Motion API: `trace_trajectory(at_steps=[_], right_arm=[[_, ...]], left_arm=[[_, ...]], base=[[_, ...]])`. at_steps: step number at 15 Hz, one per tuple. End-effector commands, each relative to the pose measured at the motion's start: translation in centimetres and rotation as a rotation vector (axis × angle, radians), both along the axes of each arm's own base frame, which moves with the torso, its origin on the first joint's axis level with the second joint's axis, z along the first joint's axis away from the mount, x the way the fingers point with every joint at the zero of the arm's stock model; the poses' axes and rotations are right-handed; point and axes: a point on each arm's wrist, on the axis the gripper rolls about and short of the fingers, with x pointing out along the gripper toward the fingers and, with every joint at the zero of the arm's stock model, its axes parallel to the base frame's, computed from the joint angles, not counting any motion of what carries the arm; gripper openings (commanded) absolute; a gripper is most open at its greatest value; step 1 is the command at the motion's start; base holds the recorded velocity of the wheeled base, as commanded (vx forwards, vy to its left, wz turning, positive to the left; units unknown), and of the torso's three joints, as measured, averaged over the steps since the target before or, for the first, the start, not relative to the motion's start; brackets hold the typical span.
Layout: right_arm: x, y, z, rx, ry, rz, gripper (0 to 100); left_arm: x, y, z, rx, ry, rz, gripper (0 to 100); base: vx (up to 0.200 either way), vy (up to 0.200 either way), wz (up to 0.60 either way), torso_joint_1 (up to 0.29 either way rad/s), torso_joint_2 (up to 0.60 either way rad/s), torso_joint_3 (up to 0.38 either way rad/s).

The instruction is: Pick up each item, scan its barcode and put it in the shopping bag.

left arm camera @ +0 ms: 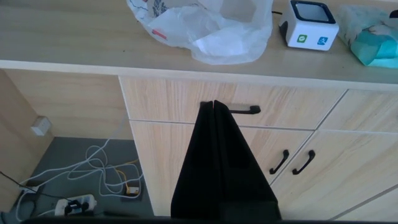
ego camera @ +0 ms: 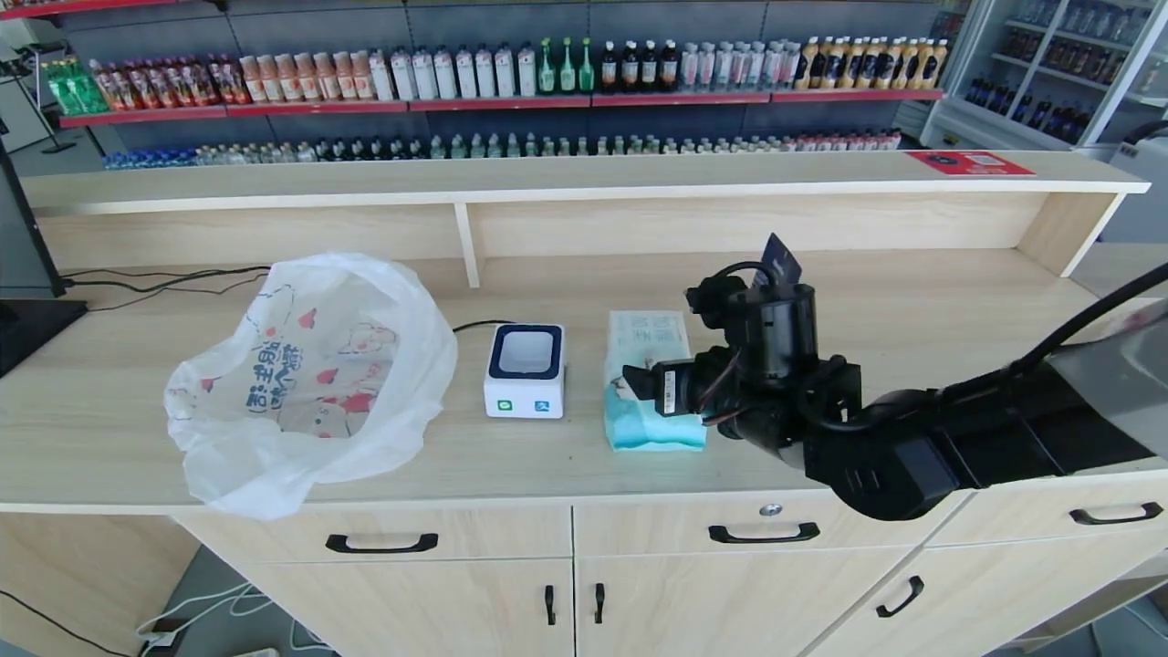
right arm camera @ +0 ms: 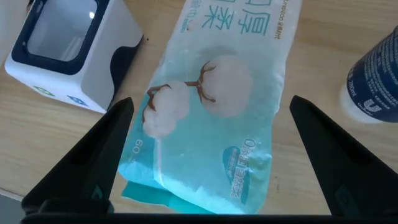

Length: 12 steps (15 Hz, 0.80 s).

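Note:
A teal and white tissue pack [ego camera: 650, 365] lies flat on the counter just right of the white barcode scanner [ego camera: 525, 370]. My right gripper [ego camera: 639, 381] hovers low over the pack's near end, open, with its fingers either side of the pack [right arm camera: 211, 124] and apart from it. The white printed shopping bag [ego camera: 310, 383] lies open at the left. A dark blue bottle [right arm camera: 376, 81] stands beside the pack. My left gripper [left arm camera: 213, 109] hangs below the counter edge in front of the drawers, shut on nothing. The scanner [left arm camera: 308, 25] and bag [left arm camera: 211, 25] sit above it.
The wooden counter [ego camera: 912, 301] has a raised shelf along its back and drawers with black handles [ego camera: 381, 545] below. Cables [ego camera: 164, 278] run along the back left by a black stand. Store shelves of bottles stand behind. Bare counter lies to the right of the arm.

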Motion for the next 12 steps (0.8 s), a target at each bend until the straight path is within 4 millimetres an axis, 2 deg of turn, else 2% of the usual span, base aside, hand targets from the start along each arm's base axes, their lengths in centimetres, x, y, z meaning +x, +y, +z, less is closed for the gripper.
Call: trace_trajectory(at_steps=[1,3,7,12], right_arm=[[-0.3,0.2,3.1,0.059,-0.012,0.000,100],[1.1,0.3,3.8,0.042,0.030,-0.027,100],[2.0,0.8,1.7,-0.028,0.112,-0.077,100],[3.9,1.9,1.3,-0.061,0.175,-0.067,100]], left_arm=[[0.0,0.0,0.0,0.000,0.000,0.000,0],[0.0,0.0,0.0,0.000,0.000,0.000,0],[0.0,0.0,0.0,0.000,0.000,0.000,0],[0.0,0.0,0.0,0.000,0.000,0.000,0]], base=[[0.000,0.000,0.00,0.000,0.00,0.000],[0.000,0.000,0.00,0.000,0.00,0.000],[0.000,0.000,0.00,0.000,0.00,0.000],[0.000,0.000,0.00,0.000,0.00,0.000]])
